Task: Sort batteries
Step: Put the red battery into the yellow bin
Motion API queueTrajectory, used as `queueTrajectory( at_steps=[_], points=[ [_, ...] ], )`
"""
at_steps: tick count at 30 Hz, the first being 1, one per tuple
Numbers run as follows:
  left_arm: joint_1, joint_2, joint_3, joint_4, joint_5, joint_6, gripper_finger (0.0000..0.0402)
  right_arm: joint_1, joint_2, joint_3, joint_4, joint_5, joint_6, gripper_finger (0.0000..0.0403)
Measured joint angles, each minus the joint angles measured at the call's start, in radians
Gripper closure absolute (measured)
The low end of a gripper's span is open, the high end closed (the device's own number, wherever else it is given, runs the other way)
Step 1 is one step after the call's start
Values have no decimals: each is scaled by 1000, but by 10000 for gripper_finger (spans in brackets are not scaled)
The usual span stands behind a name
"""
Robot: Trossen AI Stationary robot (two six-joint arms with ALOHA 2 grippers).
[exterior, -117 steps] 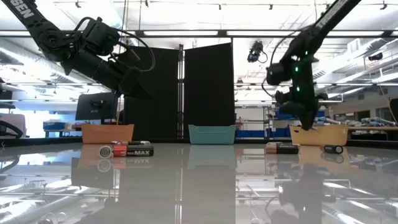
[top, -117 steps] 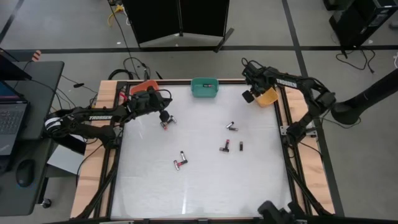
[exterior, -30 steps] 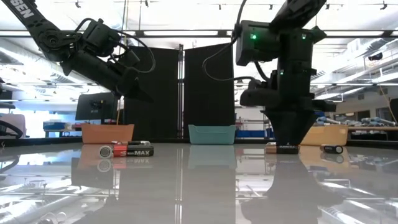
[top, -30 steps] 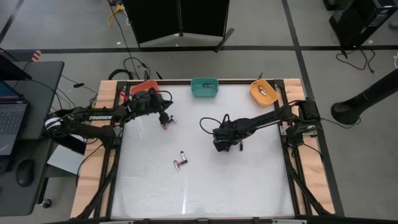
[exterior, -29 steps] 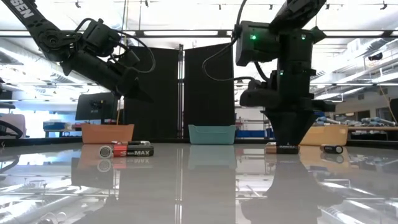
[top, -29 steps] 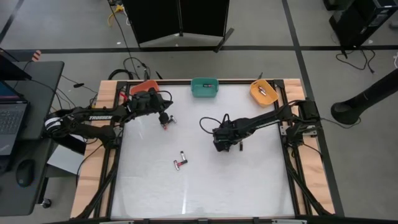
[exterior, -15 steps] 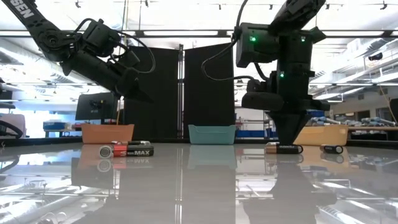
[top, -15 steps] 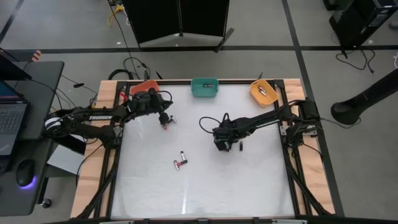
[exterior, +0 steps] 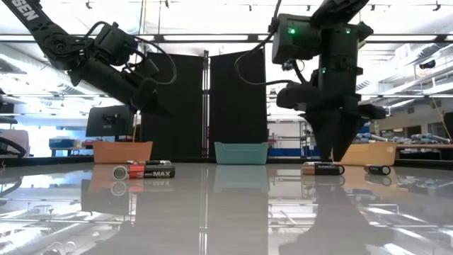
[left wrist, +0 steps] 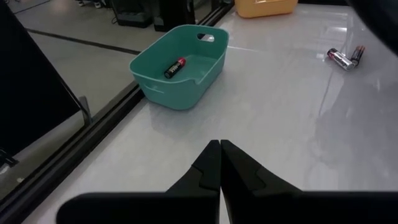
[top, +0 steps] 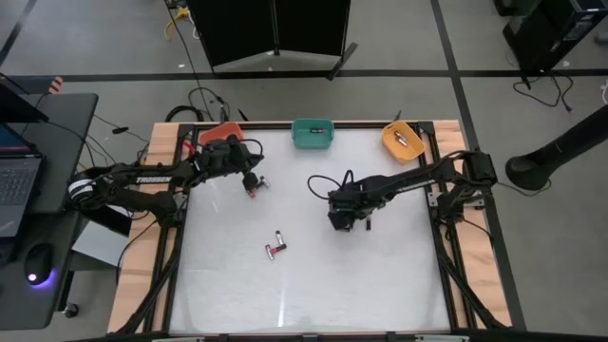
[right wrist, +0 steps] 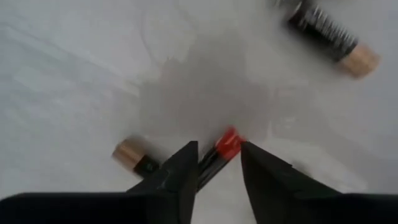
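**Stock on the table, right arm mid-pick**

- Table [top: 304, 285]: pale, glossy top. Three bins stand along its far edge.
- Bins: orange bin [top: 220, 131] at the left corner, teal bin [top: 312, 134] in the middle, yellow bin [top: 403, 142] at the right corner. In my left wrist view the teal one holds a single red-and-dark battery [left wrist: 175, 67].
- Right gripper [top: 344, 218]: mid-table and just clear of the surface. As I read it, its open jaws straddle a red-tipped battery [right wrist: 227, 143].
  - The battery's long axis runs up the gap between the fingers, with the red end poking out past the tips.
  - The teal bin lies straight on toward the far edge, and the left arm is the nearer to it. I would take that bin, since its contents look alike.
- Left gripper [top: 251, 179]: waiting near the orange bin, fingers pressed together with nothing between them.
- Loose batteries:
  - three in the near-left part of the table;
  - at least two just beside the left gripper;
  - a gold-capped one [right wrist: 130, 152] and a dark one [right wrist: 329, 37] on the table below the right gripper.
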Motion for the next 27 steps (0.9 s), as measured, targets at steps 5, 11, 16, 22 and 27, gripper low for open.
queueTrajectory(
  at_steps=[5,11,16,22,27],
  points=[
    [0,0,0,-10,0,0,391,22,2,0,-5,-21,50,247],
    [0,0,0,-10,0,0,391,29,2,-12,2,10,73,256],
    [0,0,0,-10,0,0,391,29,2,-65,40,10,92,278],
    [0,0,0,-5,0,0,391,22,2,-82,57,31,62,313],
    [0,0,0,-6,0,0,391,14,1,-82,69,69,-22,345]
  ],
)
